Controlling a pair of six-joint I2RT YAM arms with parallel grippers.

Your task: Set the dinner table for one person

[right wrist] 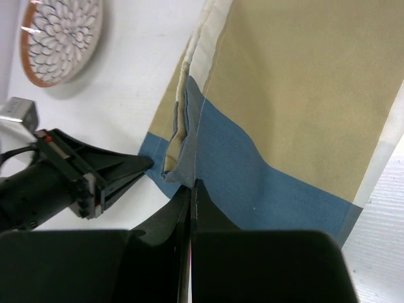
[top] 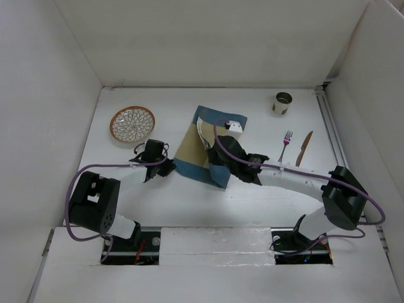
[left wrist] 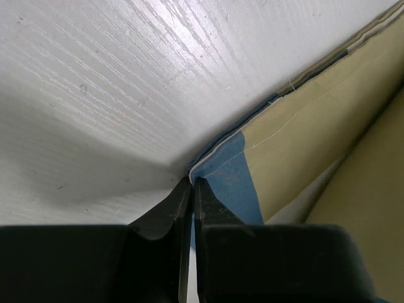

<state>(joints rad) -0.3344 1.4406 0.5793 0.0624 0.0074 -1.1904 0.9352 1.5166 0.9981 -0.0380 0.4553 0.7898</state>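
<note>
Woven cloth placemat (right wrist: 284, 82) lies on the matte, faintly grained dinner table (left wrist: 126, 76).

White arm links (top: 297, 180), black joints (top: 344, 201), purple cables (top: 113, 165)

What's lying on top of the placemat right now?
No dishes. The placemat carries only its own folded-over flap, pinched by the right gripper. The plate, fork, knife and cup sit off it on the table. The right arm hides its middle from above.
</note>
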